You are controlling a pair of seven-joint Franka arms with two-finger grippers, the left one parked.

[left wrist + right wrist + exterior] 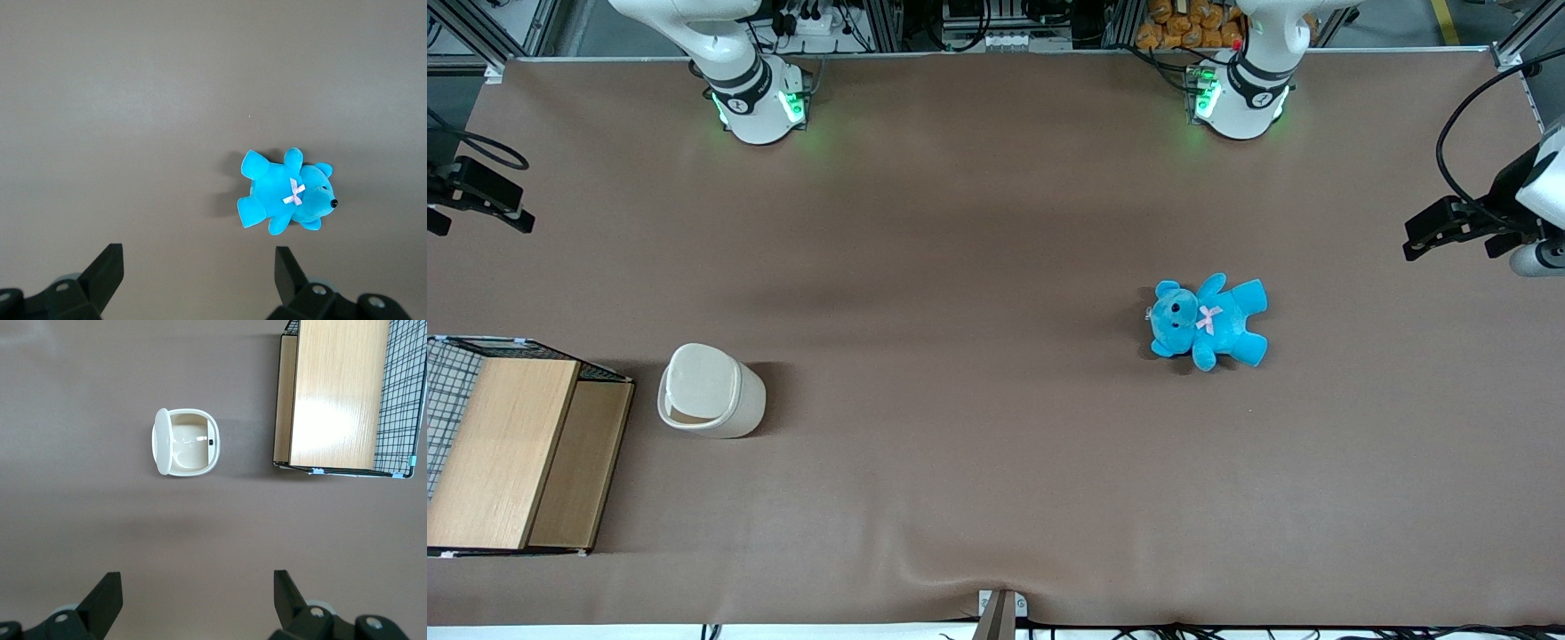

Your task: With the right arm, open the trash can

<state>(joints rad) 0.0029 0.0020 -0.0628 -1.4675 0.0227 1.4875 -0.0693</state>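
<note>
Nearest the front camera, low in the front picture at my working arm's end of the desk (960, 222), sits a wooden box (498, 444) with wire mesh. I do not need it.

Just beside the box, a bit farther from the front camera, stands the trash can (710, 391). It is the thing I have to open. It stands upright on the desk and nothing touches it. From my wrist camera I look straight down into it. The lid (161, 442) is tipped up on its edge at one side of the rim, and I can see the pale inside of the can. So I think the can is already open.

Farther off, in the middle height of the front picture and toward the parked arm's end, lies a blue teddy (1208, 320) on its back. It has no part in this job.

My claw (197, 581) hangs in the air, high over the desk, well apart from the can and a little to one side of it. Its two fingers are spread wide apart and hold nothing.

I think the opening step is done, or very close to done. If the lid is fully up, my next move is only to keep clear of it. If it could tip back, I would come down slowly and push it gently with one finger, without knocking the light can over.
</note>
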